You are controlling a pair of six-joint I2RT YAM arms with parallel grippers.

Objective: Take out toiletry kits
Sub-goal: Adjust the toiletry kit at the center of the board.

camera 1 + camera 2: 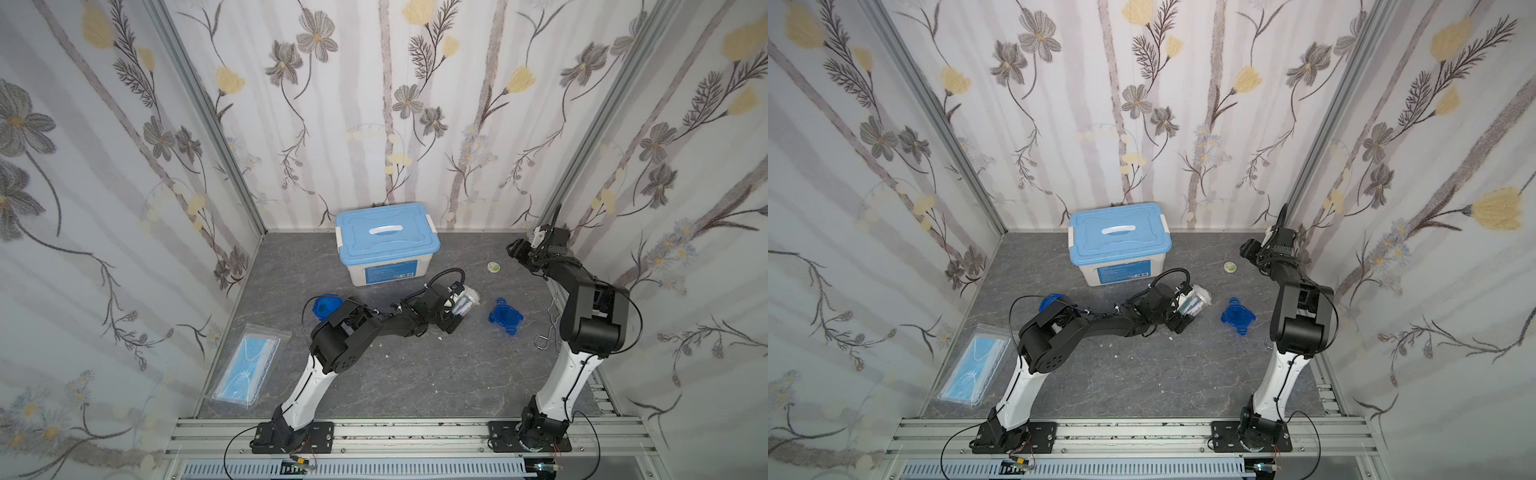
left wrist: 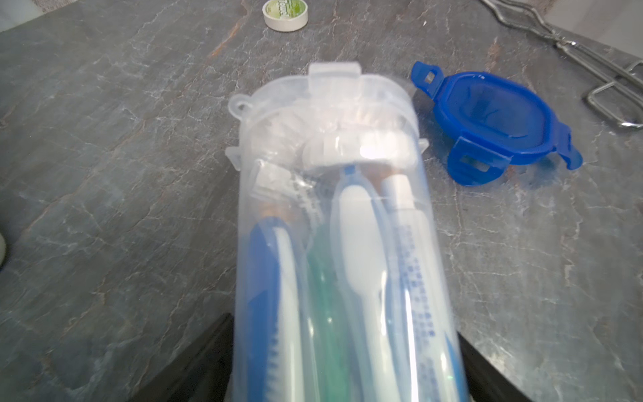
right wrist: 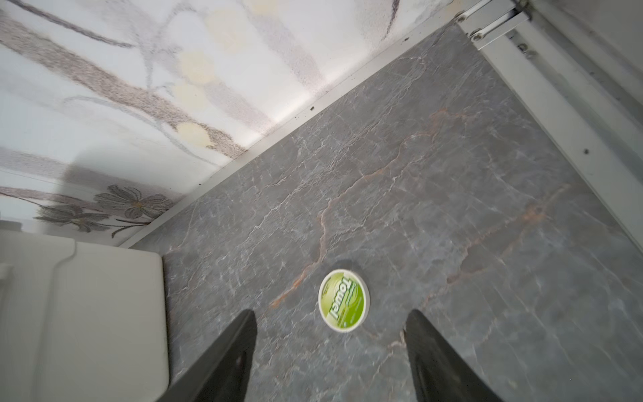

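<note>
Toiletry kit step: left gripper (image 1: 455,309) clamps the lidded translucent cup (image 2: 334,195), toothbrushes (image 2: 268,278) inside; right gripper (image 3: 330,315), open and empty, should next grasp the round green Towel disc.

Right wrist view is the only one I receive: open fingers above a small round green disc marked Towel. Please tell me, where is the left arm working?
Observer: At the middle of the table. The left gripper holds a translucent cup between its fingers, tipped over, with the mouth pointing away from the arm.
Operator: Is it closed?
Observer: Yes. Its clear lid is on, and a blue lid lies on the table beside it, apart from the cup.
Operator: Is anything inside?
Observer: Yes. A blue toothbrush and a printed white tube show through the wall.
</note>
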